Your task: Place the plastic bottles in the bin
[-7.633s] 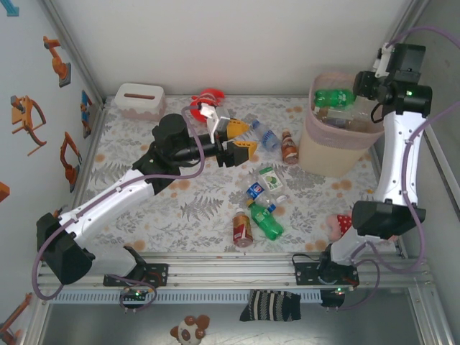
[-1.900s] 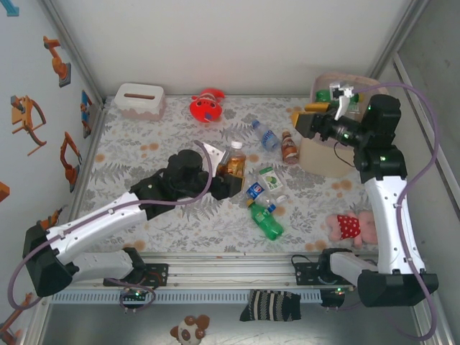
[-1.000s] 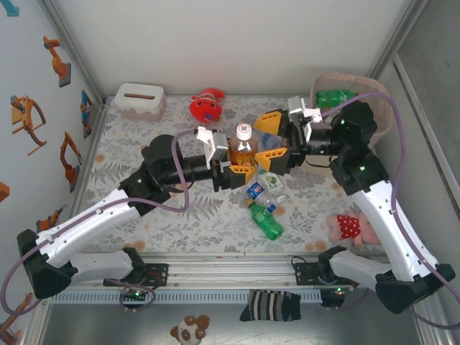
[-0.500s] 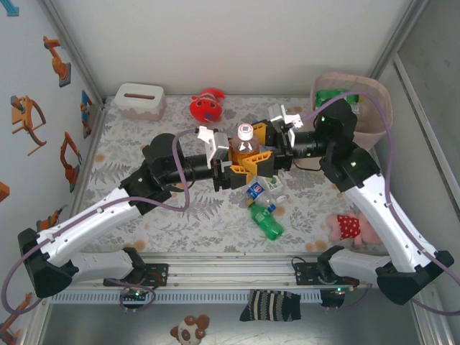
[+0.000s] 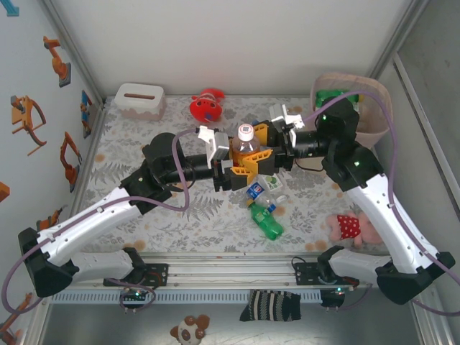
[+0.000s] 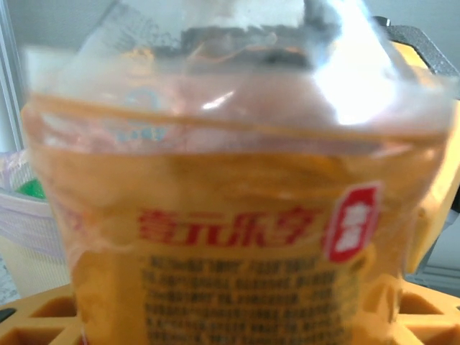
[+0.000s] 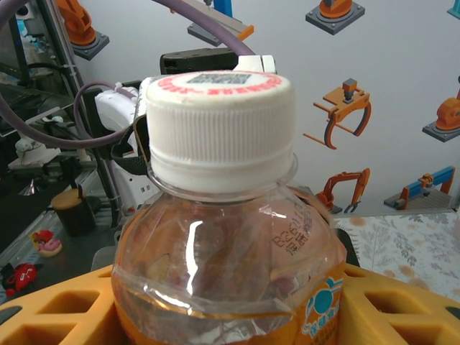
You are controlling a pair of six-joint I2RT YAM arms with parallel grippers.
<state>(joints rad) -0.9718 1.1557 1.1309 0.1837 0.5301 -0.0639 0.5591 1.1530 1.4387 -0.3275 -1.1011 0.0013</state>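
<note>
1. Empty plastic drink bottle point(image 5: 245, 141) hangs upright above the middle of the tabletop point(image 5: 144, 151), caught between both arms in what looks like a hand-over toward the bin point(image 5: 374, 128) at the far right corner.
2. The right gripper point(image 5: 264, 147) pinches the bottle just below its shoulder, with yellow fingers point(image 7: 50, 309) against both sides in the right wrist view. The left gripper point(image 5: 236, 154) brackets the lower body, and whether its jaws press or stand slack cannot be told.
3. Done well, the left arm lets go only once the right hold is firm, then backs straight off toward the left edge without dragging the label. The right arm should then keep the bottle upright, carry it to the far right corner and release it over the bin's mouth, clear of the rim.
4. The wall looks thin and creased, so a hard squeeze may buckle it. A hold this high may also let the light, empty base swing.
5. The bottle is clear plastic and looks empty. It has a white ribbed cap point(image 7: 217, 129) printed in red, and an orange label point(image 6: 237, 237) with red characters above small print.
6. One green bottle point(image 5: 332, 95) already lies in the bin. Another green bottle point(image 5: 266, 223) and a blue-labelled bottle point(image 5: 256, 189) lie between the middle of the tabletop and its near edge.
</note>
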